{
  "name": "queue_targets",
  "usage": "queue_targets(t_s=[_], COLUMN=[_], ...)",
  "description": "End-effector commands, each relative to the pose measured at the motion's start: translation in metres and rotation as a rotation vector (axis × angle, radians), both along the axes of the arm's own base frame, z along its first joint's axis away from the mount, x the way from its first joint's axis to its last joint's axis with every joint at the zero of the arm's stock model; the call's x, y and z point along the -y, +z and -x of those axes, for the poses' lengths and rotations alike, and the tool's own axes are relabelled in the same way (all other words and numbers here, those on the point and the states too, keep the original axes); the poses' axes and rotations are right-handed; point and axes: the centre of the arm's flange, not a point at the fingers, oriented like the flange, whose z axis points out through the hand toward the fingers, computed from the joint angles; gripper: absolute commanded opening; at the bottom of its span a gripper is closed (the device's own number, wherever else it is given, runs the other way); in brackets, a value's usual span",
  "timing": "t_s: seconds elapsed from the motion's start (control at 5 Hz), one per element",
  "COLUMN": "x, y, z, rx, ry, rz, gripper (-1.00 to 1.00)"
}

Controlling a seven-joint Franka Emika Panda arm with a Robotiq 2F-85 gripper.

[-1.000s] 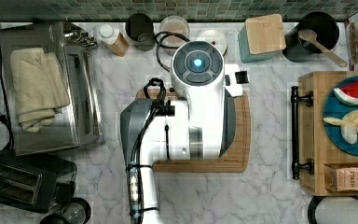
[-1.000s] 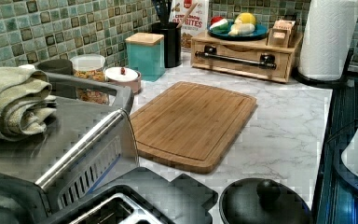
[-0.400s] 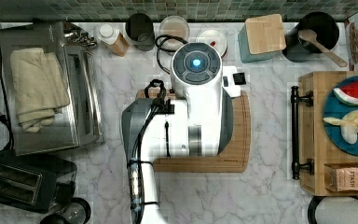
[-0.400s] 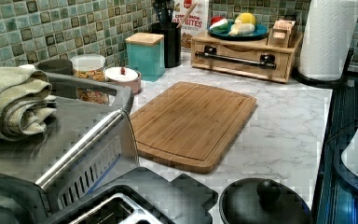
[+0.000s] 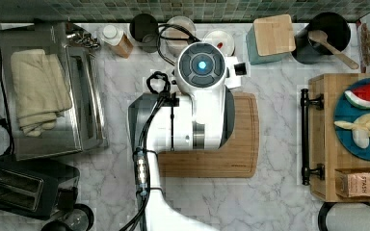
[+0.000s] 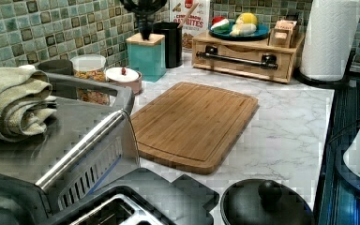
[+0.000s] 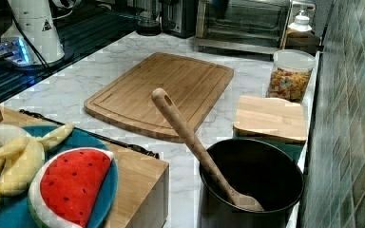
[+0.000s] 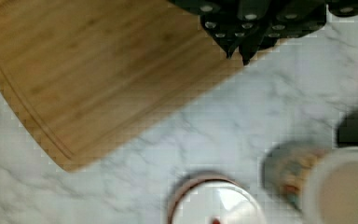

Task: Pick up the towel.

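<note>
The towel (image 5: pixel 38 91) is a cream, rumpled, folded cloth lying on top of the silver toaster oven (image 5: pixel 84 110) at the top view's left. In the left view the towel (image 6: pixel 14 108) sits in thick rolled layers at the left view's left edge. My arm (image 5: pixel 202 106) hangs over the wooden cutting board (image 5: pixel 241 144), well to the right of the towel in the top view. The gripper (image 6: pixel 145 35) comes down from the left view's top edge, in front of the teal canister (image 6: pixel 145 58). In the wrist view the gripper (image 8: pixel 242 53) has its dark fingers drawn together, holding nothing.
A black toaster (image 5: pixel 14 187) stands in front of the toaster oven. Jars, a white lidded bowl (image 8: pixel 216 205), the teal canister and a black utensil pot (image 5: pixel 325 31) line the tiled back wall. A wooden tray (image 5: pixel 347 134) with toy fruit stands at the top view's right.
The gripper has come further down into the left view from its top edge. The arm's head has shifted slightly in the top view. The towel has not moved.
</note>
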Motion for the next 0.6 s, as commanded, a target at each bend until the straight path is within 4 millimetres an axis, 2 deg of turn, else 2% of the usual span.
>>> queue_targets(t_s=[0.2,0.4,0.6], x=[-0.058,-0.077,-0.102], y=[0.103,0.106,0.112], z=[-0.009,-0.014,-0.01], rx=[0.294,0.29,0.348], ry=[0.326,0.438,0.565], rz=[-0.174,-0.244,-0.287], gripper=[-1.0,0.11,1.0])
